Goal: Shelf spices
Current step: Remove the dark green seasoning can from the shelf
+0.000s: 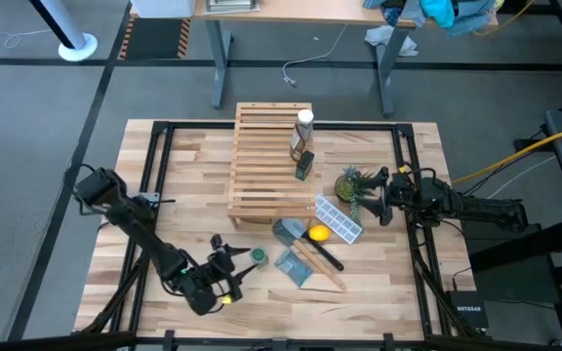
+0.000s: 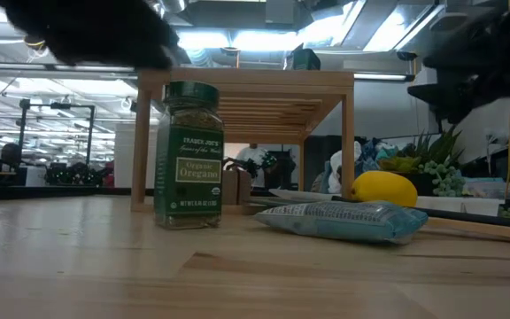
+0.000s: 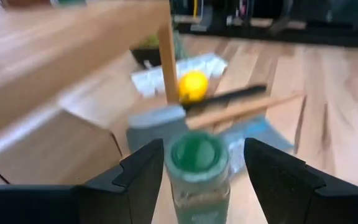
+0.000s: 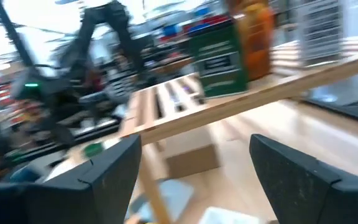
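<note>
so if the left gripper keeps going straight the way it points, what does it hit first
Most likely the green-lidded oregano jar: it stands between the open fingers of the left gripper, straight ahead of the palm, before the shelf.

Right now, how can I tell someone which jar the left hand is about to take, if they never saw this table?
Start at the wooden shelf in the middle of the table, then go to its near left corner. Just in front of it stands the oregano jar, between the open fingers of the left hand. Only it has a green lid and green label.
</note>
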Action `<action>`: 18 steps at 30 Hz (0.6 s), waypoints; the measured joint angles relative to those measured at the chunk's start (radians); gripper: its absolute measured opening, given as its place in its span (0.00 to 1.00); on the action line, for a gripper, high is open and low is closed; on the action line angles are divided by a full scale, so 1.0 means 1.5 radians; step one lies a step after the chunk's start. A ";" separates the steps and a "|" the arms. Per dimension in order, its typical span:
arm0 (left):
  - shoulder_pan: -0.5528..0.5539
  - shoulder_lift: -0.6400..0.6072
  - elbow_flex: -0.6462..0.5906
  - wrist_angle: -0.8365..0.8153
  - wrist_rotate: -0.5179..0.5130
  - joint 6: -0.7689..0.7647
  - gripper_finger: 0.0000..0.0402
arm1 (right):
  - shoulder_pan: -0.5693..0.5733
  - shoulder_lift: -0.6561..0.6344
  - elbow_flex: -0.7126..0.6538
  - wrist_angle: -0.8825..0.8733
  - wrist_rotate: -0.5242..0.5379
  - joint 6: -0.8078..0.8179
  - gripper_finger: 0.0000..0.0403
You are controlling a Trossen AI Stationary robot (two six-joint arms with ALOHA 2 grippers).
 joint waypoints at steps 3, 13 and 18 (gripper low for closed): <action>-0.006 -0.041 0.000 0.004 -0.027 0.036 0.54 | 0.000 0.000 0.000 0.005 0.012 -0.008 0.76; 0.082 -0.114 0.000 0.005 0.003 0.160 0.54 | 0.000 0.050 0.016 0.121 -0.042 -0.037 0.76; 0.101 -0.147 0.000 0.005 0.005 0.204 0.54 | 0.000 0.139 0.060 0.126 -0.024 -0.084 0.76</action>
